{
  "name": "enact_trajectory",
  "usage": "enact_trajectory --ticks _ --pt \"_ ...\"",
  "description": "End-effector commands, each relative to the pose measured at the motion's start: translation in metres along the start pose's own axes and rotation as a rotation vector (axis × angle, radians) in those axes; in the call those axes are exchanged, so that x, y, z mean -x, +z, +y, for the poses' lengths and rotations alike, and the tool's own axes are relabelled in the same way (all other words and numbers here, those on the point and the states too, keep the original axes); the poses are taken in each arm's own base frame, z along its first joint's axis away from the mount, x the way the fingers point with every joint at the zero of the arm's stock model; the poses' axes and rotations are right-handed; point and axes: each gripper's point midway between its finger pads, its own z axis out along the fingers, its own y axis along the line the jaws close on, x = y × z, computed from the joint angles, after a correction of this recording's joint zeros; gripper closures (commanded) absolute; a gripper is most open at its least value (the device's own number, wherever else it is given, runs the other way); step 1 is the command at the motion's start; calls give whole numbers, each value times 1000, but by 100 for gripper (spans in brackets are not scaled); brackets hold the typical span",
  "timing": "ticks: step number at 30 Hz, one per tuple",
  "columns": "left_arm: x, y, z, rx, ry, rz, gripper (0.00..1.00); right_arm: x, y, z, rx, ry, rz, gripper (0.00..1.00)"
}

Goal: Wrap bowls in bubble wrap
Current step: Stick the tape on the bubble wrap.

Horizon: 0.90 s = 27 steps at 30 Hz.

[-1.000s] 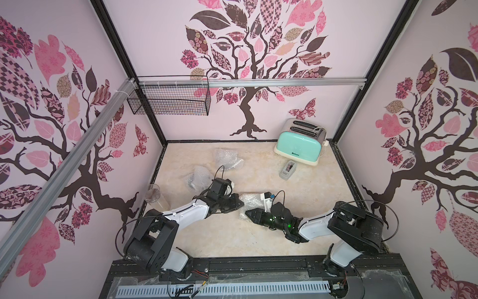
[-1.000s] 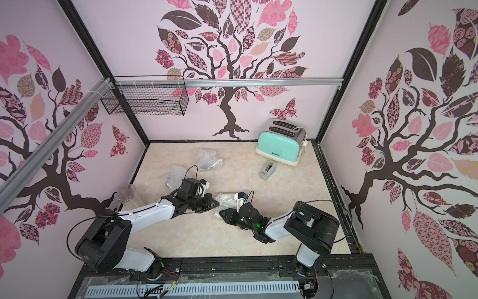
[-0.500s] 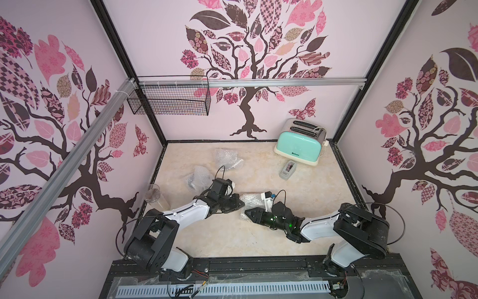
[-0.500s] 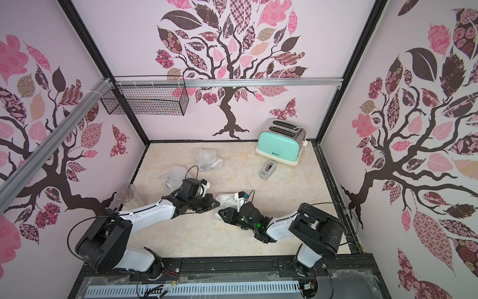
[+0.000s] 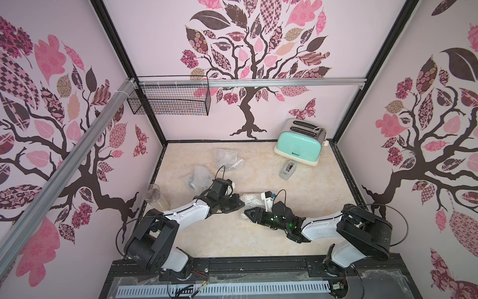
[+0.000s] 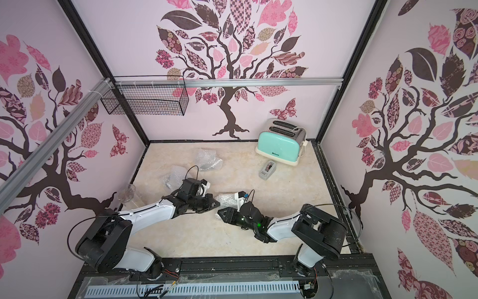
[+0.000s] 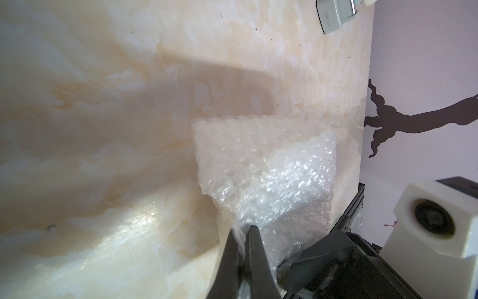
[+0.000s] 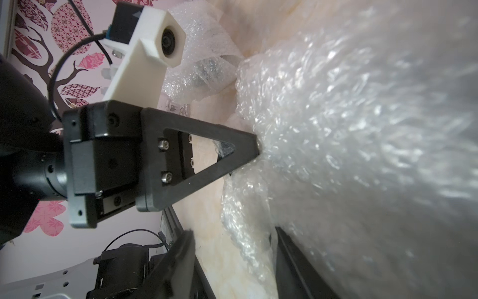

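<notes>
A crumpled bubble wrap bundle (image 5: 252, 200) (image 6: 225, 199) lies mid-table between my two grippers. My left gripper (image 5: 241, 203) (image 7: 241, 231) is shut on a thin edge of it; the right wrist view shows the left gripper (image 8: 257, 152) biting into the bundle's side. The right gripper (image 5: 248, 213) (image 8: 232, 240) stands open at the bundle's near side, with wrap (image 8: 349, 129) lying between and past its fingers. The bowls are hidden; only a dark shape shows through another bundle (image 8: 207, 67).
Two more bubble wrap bundles (image 5: 198, 178) (image 5: 227, 158) lie behind the left arm. A clear glass (image 5: 154, 194) stands by the left wall. A mint toaster (image 5: 300, 145) and a grey tape dispenser (image 5: 288, 169) sit at the back right. A wire basket (image 5: 170, 99) hangs above.
The right gripper's jaws have spread apart at the bundle. The left gripper has stayed shut on the wrap and has not moved.
</notes>
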Motion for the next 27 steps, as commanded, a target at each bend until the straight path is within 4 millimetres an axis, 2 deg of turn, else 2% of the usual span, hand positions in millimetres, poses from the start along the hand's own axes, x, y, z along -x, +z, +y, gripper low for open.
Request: enact_trajectory --ticks 1,16,27 --pt "-5 4 3 7 16 17 100 3 0 -2 -31 -32 -4 47" --pt "-5 5 4 9 16 17 100 10 4 18 8 -141 -11 45" --pt "-6 5 6 12 14 19 100 11 2 25 15 -163 -1 45"
